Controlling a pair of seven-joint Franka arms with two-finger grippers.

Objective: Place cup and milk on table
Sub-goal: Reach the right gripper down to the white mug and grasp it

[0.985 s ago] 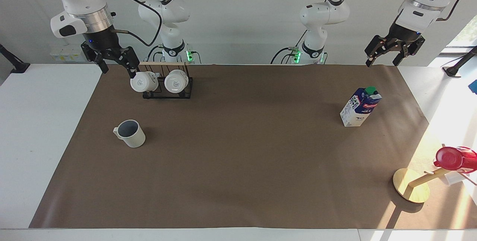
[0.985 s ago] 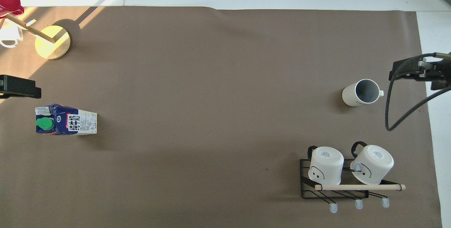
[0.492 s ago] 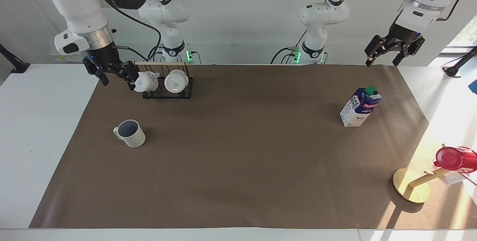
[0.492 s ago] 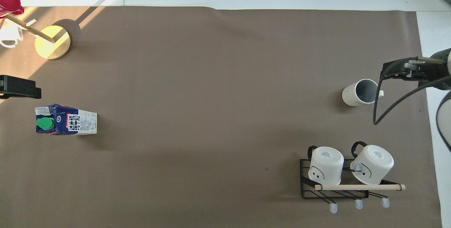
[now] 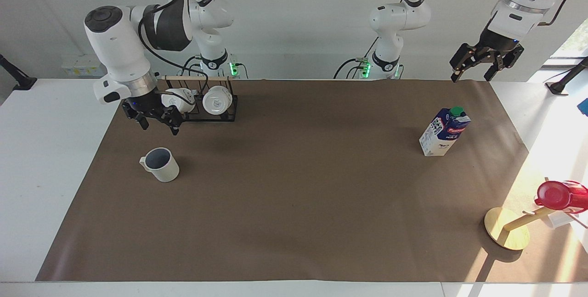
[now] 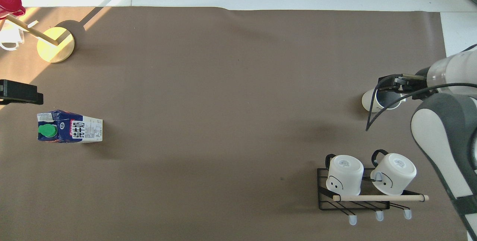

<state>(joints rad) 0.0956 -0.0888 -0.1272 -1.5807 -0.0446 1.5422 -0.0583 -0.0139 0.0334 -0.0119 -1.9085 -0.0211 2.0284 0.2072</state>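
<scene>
We judge the cup-grasp approach underway: our right gripper (image 5: 158,122), fingers apart, hangs above the cup (image 5: 160,165) standing on the bench (image 5: 294,205) and must next descend; left gripper (image 5: 483,64), also apart, waits over the bench edge, the milk (image 5: 443,132) below it.

2 white mugs (image 5: 217,100) on rack (image 6: 354,203), wooden stand (image 5: 506,234)

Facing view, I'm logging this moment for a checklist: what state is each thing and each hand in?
cup: upright on the table, free, mouth up.
milk: upright, green cap on, free.
right hand: open, raised over the cup, not touching it.
left hand: open, waiting in the air at its own end.
two white mugs: hung on the black rack, bases outward.
red jug: hung on the wooden stand.
</scene>
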